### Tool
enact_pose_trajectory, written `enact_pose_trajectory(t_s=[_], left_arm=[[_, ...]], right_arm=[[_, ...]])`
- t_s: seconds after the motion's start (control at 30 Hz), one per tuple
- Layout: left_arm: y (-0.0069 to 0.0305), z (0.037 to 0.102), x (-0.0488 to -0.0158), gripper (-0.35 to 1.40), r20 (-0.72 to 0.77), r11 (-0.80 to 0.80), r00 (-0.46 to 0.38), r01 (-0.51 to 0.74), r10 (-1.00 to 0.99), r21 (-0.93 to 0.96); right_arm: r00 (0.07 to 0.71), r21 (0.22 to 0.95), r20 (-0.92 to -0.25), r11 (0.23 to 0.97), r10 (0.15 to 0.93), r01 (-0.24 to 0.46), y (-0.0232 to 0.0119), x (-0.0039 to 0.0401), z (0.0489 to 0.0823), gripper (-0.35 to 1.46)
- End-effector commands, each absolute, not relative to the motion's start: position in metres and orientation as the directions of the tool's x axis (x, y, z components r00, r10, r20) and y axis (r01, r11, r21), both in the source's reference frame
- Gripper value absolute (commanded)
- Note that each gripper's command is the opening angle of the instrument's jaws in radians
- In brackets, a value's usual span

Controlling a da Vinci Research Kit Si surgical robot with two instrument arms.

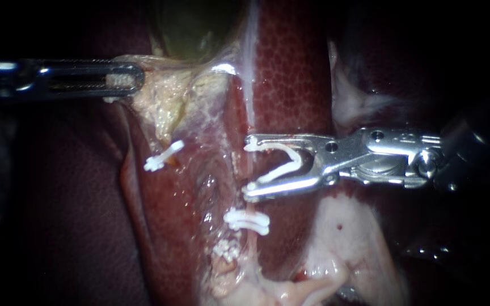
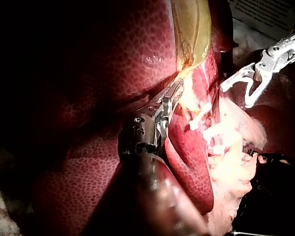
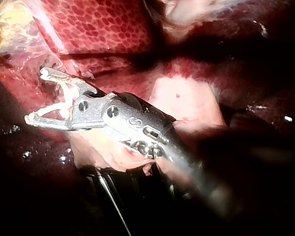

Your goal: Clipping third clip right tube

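Note:
My right instrument (image 1: 250, 167) comes in from the right. Its jaws stand wide apart and hold an open white clip (image 1: 287, 161) between them. The clip's mouth is at the thin pale right tube (image 1: 248, 204), one tip above and one below a stretch of it. Lower on that tube sits a closed white clip (image 1: 246, 221), with another white clip (image 1: 226, 248) below it. My left instrument (image 1: 129, 79) reaches in from the left, its jaws shut on yellowish tissue at the gallbladder (image 1: 194, 28) neck. Both show in the left wrist view: left instrument (image 2: 174, 96), right instrument (image 2: 236, 96).
A white clip (image 1: 164, 156) sits on the left tube. Dark red liver (image 1: 284, 68) lies behind the tubes. Pale fatty tissue (image 1: 341, 238) spreads under my right instrument, whose jaws (image 3: 36, 96) show with the clip in the right wrist view.

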State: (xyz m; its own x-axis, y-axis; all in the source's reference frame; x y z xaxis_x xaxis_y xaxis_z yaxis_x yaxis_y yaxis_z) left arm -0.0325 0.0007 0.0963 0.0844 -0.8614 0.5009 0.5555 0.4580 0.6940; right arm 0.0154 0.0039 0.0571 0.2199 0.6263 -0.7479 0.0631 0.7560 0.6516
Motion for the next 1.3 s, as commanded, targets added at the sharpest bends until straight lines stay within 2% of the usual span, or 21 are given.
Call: enact_pose_trajectory(t_s=[0.03,0.43,0.83,1.3], left_arm=[[0.0007,0.0963,-0.0325,-0.21,0.501,0.458,0.085,0.555,-0.861,0.694],[0.0007,0.0963,-0.0324,-0.21,0.501,0.458,0.085,0.555,-0.861,0.694],[0.0005,0.0962,-0.0322,-0.21,0.501,0.459,0.085,0.555,-0.861,0.694],[0.0004,0.0960,-0.0321,-0.21,0.501,0.459,0.085,0.556,-0.861,0.693]], right_arm=[[0.220,0.651,-0.748,0.756,0.626,0.064,0.0039,0.0154,0.0571,0.59],[0.222,0.638,-0.760,0.765,0.611,0.081,0.0024,0.0153,0.0587,0.58],[0.323,0.658,-0.726,0.750,0.607,0.071,-0.0014,0.0149,0.0653,0.58],[0.379,0.684,-0.689,0.728,0.618,0.055,-0.0025,0.0128,0.0685,0.56]])
